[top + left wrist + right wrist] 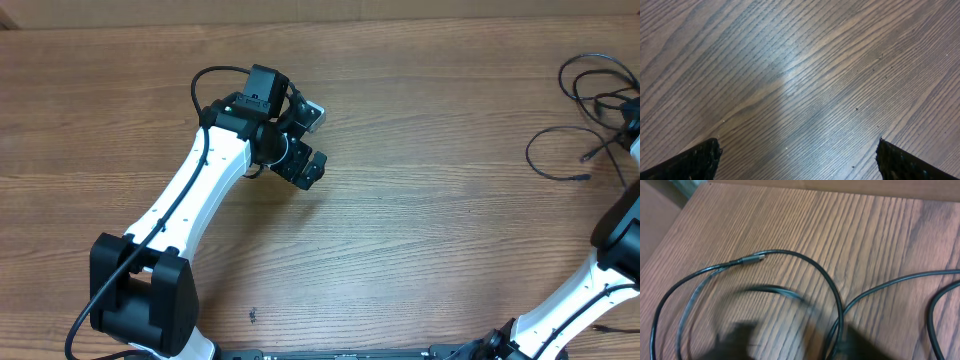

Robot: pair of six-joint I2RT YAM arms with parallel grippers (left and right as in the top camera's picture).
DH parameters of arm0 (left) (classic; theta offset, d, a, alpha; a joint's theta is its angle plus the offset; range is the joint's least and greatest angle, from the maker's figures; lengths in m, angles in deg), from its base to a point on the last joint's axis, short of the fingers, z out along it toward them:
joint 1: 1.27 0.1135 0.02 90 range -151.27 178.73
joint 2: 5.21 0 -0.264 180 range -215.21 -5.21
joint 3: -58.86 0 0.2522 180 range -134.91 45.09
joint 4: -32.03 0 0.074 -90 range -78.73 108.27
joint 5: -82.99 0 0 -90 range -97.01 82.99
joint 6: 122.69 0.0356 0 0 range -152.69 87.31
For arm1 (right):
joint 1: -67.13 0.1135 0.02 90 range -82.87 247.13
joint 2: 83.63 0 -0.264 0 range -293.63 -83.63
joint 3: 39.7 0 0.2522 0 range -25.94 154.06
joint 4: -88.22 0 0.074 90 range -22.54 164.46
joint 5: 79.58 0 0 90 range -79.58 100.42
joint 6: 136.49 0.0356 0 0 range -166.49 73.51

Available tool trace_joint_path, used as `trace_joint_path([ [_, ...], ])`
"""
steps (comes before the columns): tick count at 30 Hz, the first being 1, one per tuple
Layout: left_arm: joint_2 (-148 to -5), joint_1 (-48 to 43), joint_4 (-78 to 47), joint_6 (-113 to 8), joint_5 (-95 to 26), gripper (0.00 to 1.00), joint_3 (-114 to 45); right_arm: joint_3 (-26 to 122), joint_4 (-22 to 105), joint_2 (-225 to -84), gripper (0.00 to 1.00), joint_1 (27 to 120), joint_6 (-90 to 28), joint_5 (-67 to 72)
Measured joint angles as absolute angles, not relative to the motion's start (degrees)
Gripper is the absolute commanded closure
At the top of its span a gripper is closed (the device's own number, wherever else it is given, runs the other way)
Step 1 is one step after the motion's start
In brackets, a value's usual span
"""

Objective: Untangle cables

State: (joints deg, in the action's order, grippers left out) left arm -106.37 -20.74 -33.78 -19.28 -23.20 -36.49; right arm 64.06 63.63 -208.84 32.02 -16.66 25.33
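The table carries the cables bunched in its far right corner, close to the edge. A sideways drag there could slide a strand over the edge and out of reach. The left arm sits well apart from them, its tool spread wide over bare wood with nothing in it. With no second hold to pin a strand, a pull by the right arm alone could shift the whole bundle rather than part it. Several loops cross one another in the right wrist view, and a tug on the wrong strand would likely cinch a crossing tighter. The right tool hangs just over those loops, about half open, but its fingers show only as dark smears, so I cannot tell whether it has a strand. Closing blind could catch two strands at once. The plug lies beside a neighbouring strand and could snag in a loop.
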Motion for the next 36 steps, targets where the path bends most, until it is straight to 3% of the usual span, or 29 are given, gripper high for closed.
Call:
trace_joint_path([
  [12,-106.37,-20.74,-33.78,-19.28,-23.22,0.00,-36.49,64.17,48.46,-206.74,0.00,32.02,-20.79,20.83],
  [24,-106.37,-20.74,-33.80,-19.28,-23.20,0.00,-36.49,64.71,25.60,-175.53,0.00,33.42,-21.73,6.95],
  [28,-106.37,-20.74,-33.82,-19.28,-23.20,0.00,-36.46,64.71,19.61,-170.79,0.00,39.56,-25.38,3.17],
  [36,-106.37,-20.74,-33.80,-19.28,-23.22,0.00,-36.46,64.71,12.09,-166.20,0.00,60.65,-27.26,0.26],
])
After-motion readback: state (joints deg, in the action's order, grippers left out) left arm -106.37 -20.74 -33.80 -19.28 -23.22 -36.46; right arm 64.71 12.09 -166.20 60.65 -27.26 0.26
